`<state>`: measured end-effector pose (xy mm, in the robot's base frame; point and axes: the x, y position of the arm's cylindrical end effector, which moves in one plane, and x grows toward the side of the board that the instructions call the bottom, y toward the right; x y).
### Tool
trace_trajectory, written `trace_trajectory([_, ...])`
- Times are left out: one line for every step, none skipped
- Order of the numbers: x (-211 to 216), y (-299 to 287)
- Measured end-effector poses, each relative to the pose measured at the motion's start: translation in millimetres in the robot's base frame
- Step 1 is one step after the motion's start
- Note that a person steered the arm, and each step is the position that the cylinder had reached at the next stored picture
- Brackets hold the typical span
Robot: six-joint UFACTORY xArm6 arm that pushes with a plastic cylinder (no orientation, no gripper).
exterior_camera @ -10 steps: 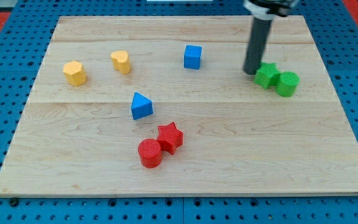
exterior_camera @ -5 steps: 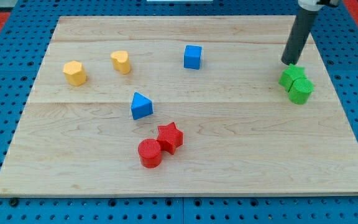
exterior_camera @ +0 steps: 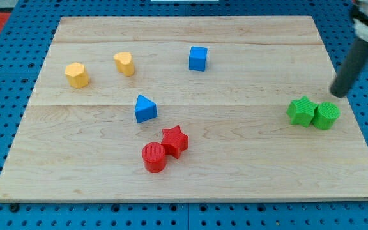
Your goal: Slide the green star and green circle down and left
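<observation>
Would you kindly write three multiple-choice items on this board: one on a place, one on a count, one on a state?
1. Where is my tip?
A. Above and right of the green pair
B. Between the red blocks
C. Beside the blue cube

2. How many blocks lie on the board?
A. Six
B. Eight
C. Ten

3. How do the green star and green circle sit?
A. Stacked
B. Far apart
C. Side by side, touching

Answers:
1. A: the rod ends just beyond the green circle, toward the view's top right.
2. B: two green, two red, two blue, two yellow.
3. C: no gap shows between them.
</observation>
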<state>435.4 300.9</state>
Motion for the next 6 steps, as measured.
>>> trace_trajectory([40,-18])
trace_trajectory([59,-89])
trace_trajectory([41,-57])
trace_trajectory([-17,-62])
trace_trajectory([-46,-91])
trace_trajectory([12,-127])
